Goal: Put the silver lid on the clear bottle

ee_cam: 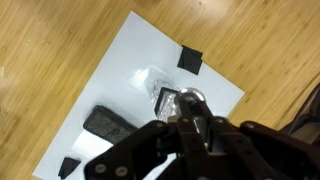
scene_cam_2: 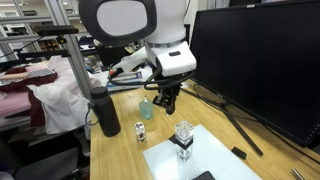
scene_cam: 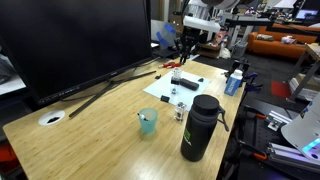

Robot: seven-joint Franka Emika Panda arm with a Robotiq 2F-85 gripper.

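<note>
My gripper [ee_cam: 190, 112] is shut on a small silver lid [ee_cam: 190, 97] and holds it in the air above the white paper. It also shows in both exterior views [scene_cam: 184, 55] [scene_cam_2: 165, 106]. The clear bottle [scene_cam_2: 140, 130] is small and short. It stands on the wooden table between the teal cup and the black flask, also seen in an exterior view [scene_cam: 180, 113]. The gripper is above and off to the side of the bottle, not over it. The bottle is out of the wrist view.
A tall black flask [scene_cam: 200, 128] [scene_cam_2: 105, 112] and a teal cup [scene_cam: 148, 122] [scene_cam_2: 147, 108] stand near the bottle. A clear faceted block with a black band around its middle sits on white paper [ee_cam: 120, 75]. A large monitor [scene_cam: 80, 40] stands behind.
</note>
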